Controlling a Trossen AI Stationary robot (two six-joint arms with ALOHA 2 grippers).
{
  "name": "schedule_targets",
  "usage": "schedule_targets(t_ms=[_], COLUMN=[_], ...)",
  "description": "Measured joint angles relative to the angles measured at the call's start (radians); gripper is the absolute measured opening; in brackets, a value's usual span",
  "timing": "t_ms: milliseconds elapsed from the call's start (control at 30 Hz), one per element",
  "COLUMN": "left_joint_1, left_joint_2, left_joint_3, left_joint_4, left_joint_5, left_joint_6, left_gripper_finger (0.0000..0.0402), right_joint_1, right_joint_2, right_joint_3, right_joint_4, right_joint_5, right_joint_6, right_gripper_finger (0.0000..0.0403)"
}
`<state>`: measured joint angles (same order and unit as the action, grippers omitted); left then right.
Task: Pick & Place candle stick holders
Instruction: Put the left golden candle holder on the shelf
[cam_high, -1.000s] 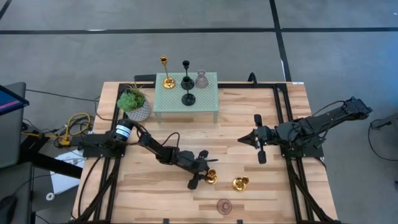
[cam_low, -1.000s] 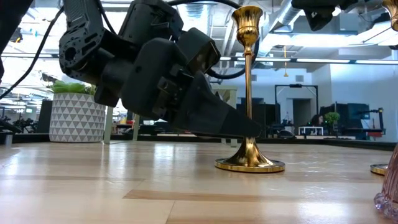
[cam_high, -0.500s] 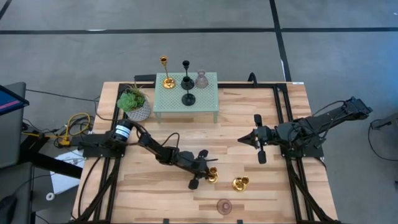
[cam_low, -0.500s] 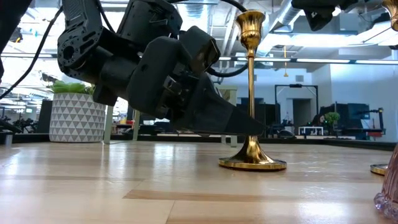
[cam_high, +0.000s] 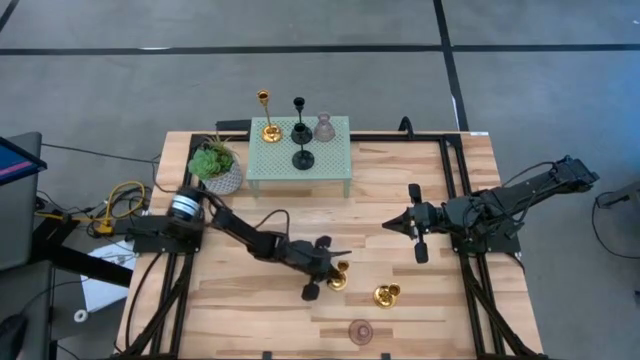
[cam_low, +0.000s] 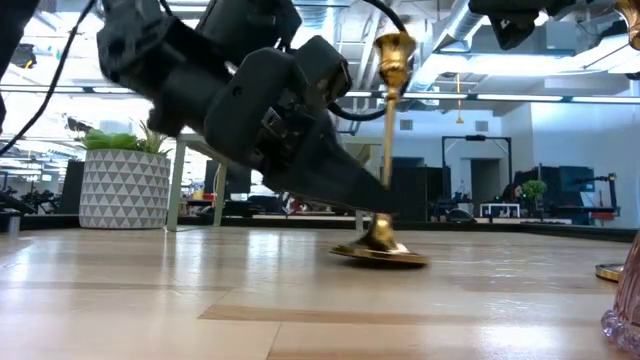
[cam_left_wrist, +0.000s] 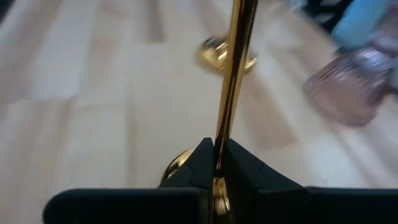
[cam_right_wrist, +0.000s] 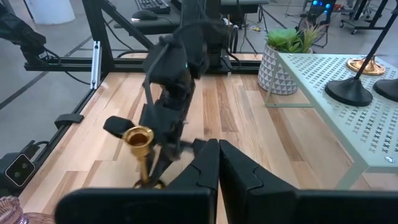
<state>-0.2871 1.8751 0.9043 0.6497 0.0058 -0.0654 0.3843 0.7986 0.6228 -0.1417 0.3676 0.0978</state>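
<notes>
Low view: gold candle stick holder (cam_low: 389, 150) stands slightly tilted.

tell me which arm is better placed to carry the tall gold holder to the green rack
Left. The left gripper is already shut on the tall gold holder, whose base is tipping off the table. The right gripper sits shut and empty, apart from it.

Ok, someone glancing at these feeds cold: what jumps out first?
The left gripper at the table's front middle, shut on a tall gold candle holder that leans with its base partly off the wood. Then the green shelf at the back, carrying four holders, with the right gripper waiting shut at mid-right.
</notes>
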Motion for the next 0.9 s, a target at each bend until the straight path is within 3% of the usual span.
schedule_targets(t_ms=[133, 333, 600, 900], left_joint_1=[-0.018, -0.061, -0.101, -0.086], left_joint_2=[-0.131, -0.339, -0.572, -0.781], left_joint_3=[-0.006, -0.002, -0.004, -0.004], left_joint_4=[-0.236, -0.432, -0.723, -0.878], left_joint_5=[-0.123, -0.273, -0.562, -0.837], left_joint_6=[0.0, 0.005, 0.001, 0.008], left_gripper_finger=[0.0019, 0.0019, 0.0018, 0.0016], right_joint_1=[0.0, 0.0, 0.0, 0.0], right_joint_2=[0.0, 0.0, 0.0, 0.0], right_joint_3=[0.0, 0.0, 0.0, 0.0], right_joint_4=[-0.002, -0.009, -0.017, -0.03], right_joint_5=[0.0, 0.0, 0.0, 0.0], right_joint_6=[0.0, 0.0, 0.0, 0.002], right_gripper_finger=[0.0, 0.0, 0.0, 0.0])
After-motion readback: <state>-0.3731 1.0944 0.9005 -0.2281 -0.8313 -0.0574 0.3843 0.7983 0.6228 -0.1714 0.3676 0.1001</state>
